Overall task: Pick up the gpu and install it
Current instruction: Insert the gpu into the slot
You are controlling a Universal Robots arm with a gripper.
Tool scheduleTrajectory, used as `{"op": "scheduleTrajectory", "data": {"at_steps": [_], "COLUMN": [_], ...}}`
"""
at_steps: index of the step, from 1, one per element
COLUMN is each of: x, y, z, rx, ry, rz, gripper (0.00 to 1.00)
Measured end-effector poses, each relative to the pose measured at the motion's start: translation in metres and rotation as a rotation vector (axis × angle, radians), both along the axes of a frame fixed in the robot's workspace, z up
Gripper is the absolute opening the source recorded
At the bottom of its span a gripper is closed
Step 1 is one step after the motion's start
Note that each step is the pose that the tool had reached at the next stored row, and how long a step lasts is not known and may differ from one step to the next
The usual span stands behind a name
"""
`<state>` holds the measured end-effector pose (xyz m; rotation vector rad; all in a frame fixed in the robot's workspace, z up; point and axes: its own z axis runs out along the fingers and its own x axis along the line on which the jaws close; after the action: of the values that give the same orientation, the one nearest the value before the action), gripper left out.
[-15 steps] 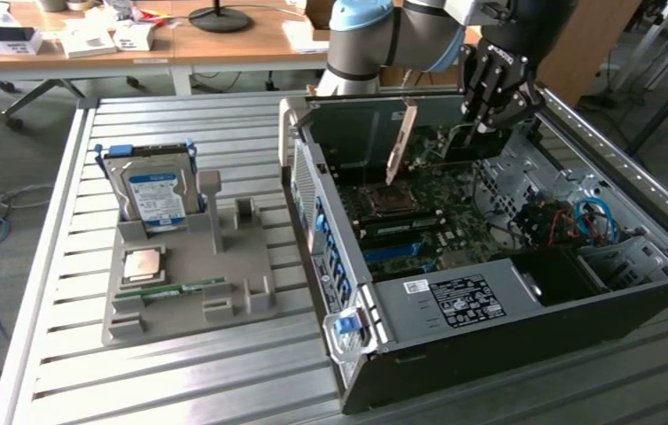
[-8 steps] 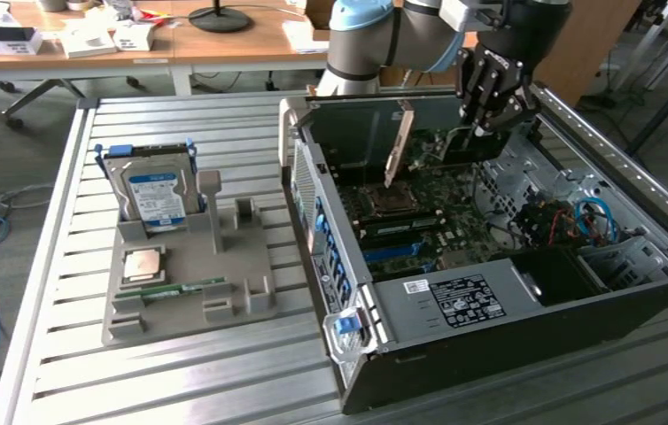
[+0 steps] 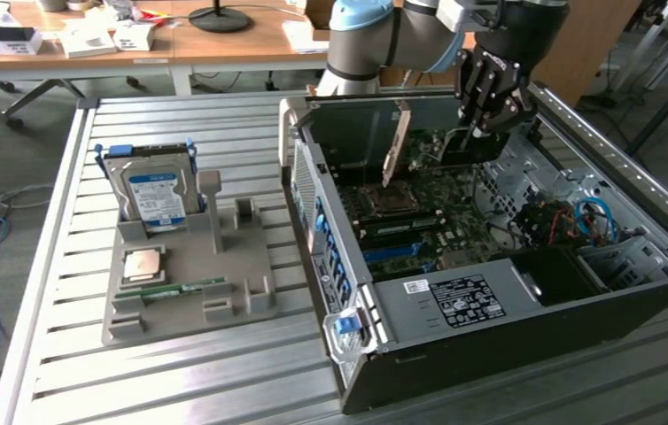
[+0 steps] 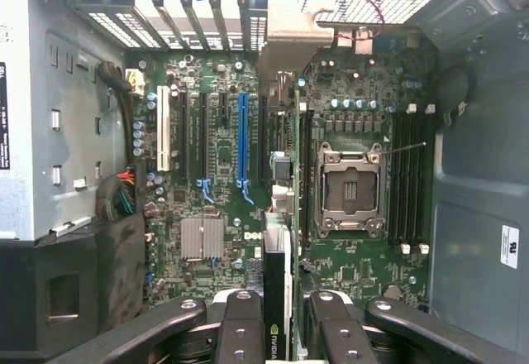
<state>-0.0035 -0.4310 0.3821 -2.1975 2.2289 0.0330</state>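
Over on the exterior view's left, the counter point(image 3: 62, 266) carries a grey tray point(image 3: 245, 305) with a drive point(image 3: 157, 195) standing in it, none of it in play. Moving right you hit the open case point(image 3: 524, 354). The gpu point(image 3: 423, 146) is up inside it, hanging above the board point(image 3: 429, 221) and not seated as far as I can tell. Further right, the jaws are clamped on it, one finger on each face. In the wrist view the gpu point(image 4: 277, 248) runs edge-on straight out from between them.

Orientation: it stands on edge, presumably connector side down. The long axis runs roughly level, from the jaws toward the case's rear wall on the exterior view's left, with the bracket point(image 4: 297, 29) at that end.

My take on doing this bit well: keep the card plumb and dead parallel to the slots point(image 4: 242, 141). Line the bracket up with its rear opening, then go straight down with even pressure. With any tilt or twist, the edge probably rides the slot lip instead of dropping in. Mind the socket point(image 4: 349, 190) just beside it too.
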Motion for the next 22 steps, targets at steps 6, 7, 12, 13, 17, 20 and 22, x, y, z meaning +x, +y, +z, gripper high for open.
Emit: {"op": "scheduleTrajectory", "data": {"at_steps": [6, 7, 12, 13, 17, 20, 22], "x": [-0.0001, -0.0001, -0.0001, -0.0001, 0.0, 0.0, 0.0], "y": [-0.0049, -0.0055, -0.0073, -0.0073, -0.0073, -0.0074, -0.0074], "z": [-0.0002, -0.0002, -0.0008, -0.0015, -0.0042, -0.0042, -0.0043], "rx": [0.0025, 0.0028, 0.0028, 0.0027, 0.0026, 0.0024, 0.0027], "ry": [-0.0001, -0.0001, 0.0, 0.0, 0.0, 0.0001, 0.0], "rz": [-0.001, -0.001, -0.001, -0.001, -0.001, -0.001, -0.001], "gripper": [0.26, 0.26, 0.26, 0.26, 0.26, 0.26, 0.26]}}
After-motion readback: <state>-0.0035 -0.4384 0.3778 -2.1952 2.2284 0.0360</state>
